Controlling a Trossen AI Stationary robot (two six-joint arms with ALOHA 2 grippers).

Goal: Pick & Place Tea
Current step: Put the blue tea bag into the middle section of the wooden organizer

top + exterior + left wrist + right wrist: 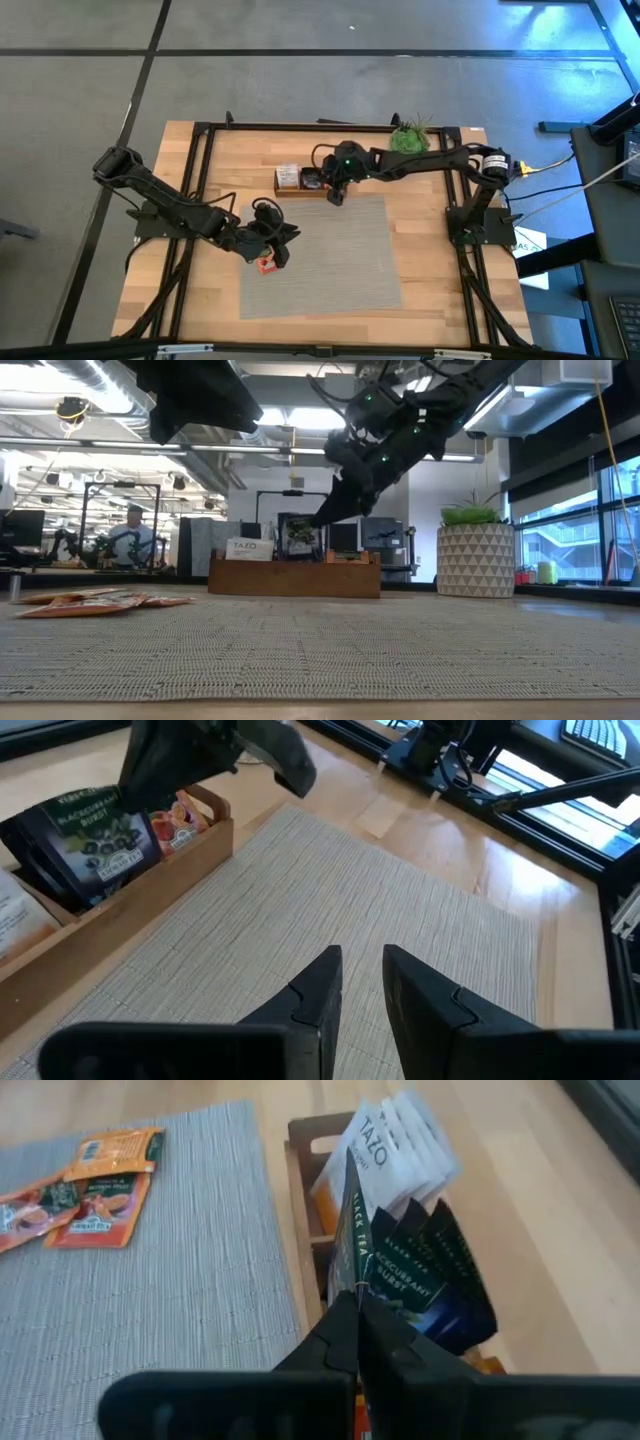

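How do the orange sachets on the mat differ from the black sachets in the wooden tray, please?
The orange sachets lie flat and loose on the grey mat; the black sachets stand on edge, packed in the wooden tray. The right gripper pinches a black one; no gripper touches the orange ones. Both are flat printed packets.

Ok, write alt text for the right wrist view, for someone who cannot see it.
The right gripper is shut on a black tea sachet, held on edge at the wooden tray, where more black sachets and white sachets stand. Orange sachets lie flat on the grey woven mat beside the tray.
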